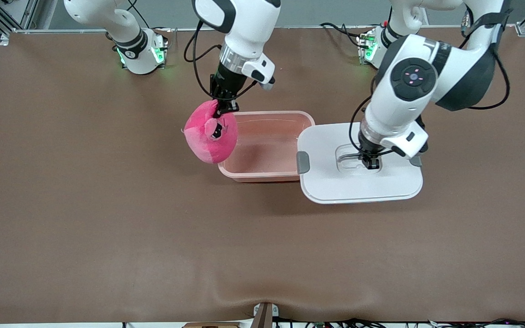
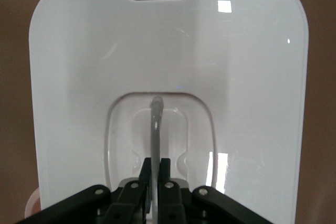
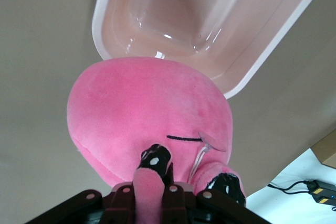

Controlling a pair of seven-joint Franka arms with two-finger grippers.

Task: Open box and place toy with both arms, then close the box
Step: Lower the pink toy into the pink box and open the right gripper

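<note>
The box's pale pink tub (image 1: 267, 141) stands open mid-table, with nothing inside it. Its white lid (image 1: 358, 182) is held up above the table beside the tub, toward the left arm's end, one grey clip (image 1: 303, 162) facing the tub. My left gripper (image 1: 371, 163) is shut on the thin grey handle (image 2: 156, 129) in the lid's recessed centre. My right gripper (image 1: 223, 107) is shut on a stalk of the hot-pink plush toy (image 1: 211, 132), which hangs over the tub's rim at the right arm's end. The toy (image 3: 152, 114) shows two dark eyes, with the tub (image 3: 210, 19) just past it.
The brown tabletop (image 1: 107, 218) stretches wide around the box. Both arm bases with green lights (image 1: 141, 54) stand along the table's edge farthest from the front camera. A small bracket (image 1: 265, 314) sits at the table's nearest edge.
</note>
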